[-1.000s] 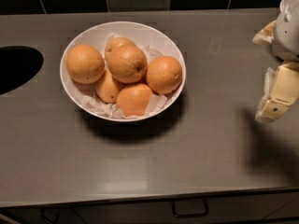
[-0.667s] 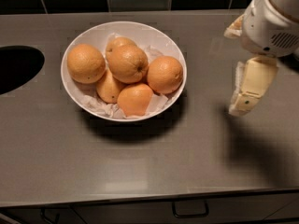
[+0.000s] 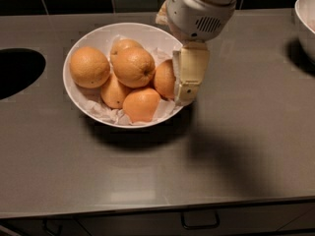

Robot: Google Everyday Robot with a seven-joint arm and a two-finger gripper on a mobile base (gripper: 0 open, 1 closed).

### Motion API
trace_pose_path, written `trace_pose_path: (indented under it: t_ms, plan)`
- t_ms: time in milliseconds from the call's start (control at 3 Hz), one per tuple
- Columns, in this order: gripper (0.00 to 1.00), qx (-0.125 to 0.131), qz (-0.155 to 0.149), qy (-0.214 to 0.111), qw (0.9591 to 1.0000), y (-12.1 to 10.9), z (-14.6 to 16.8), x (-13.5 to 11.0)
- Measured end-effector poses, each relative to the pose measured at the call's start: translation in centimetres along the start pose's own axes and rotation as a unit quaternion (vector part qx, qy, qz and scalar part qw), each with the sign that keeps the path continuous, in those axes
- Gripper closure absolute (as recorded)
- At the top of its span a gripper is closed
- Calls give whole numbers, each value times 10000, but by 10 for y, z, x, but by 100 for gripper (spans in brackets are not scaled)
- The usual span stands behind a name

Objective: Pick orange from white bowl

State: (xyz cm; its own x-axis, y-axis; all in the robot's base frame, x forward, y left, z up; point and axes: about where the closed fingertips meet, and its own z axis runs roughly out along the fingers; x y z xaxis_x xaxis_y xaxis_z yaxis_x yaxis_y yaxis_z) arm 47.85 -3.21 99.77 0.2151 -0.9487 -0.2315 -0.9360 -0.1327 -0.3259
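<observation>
6 fruits lie in the white bowl (image 3: 74, 90), glossy and thin-rimmed, on crumpled paper; none lifted yet. The orange (image 3: 134, 67), large, round, dimpled, dark navel, tops the pile at bowl centre. Cream gripper (image 3: 186, 95) hangs over the bowl's right rim; jaws' state: open. Grasp and lift remain.

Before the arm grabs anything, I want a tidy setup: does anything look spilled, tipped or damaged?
Nothing stands out. The white bowl sits upright on the counter, with the oranges, including the big dimpled orange on top, all inside on crumpled paper. The gripper hangs over the bowl's right rim.
</observation>
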Motion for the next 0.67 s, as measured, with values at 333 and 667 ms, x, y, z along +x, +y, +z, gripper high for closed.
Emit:
trace_pose_path:
  t_ms: [333,667]
  plan:
    - [0,0,0,0,10000,0,0,0]
    - [0,-30,66,-71,9999,-12,4,-7]
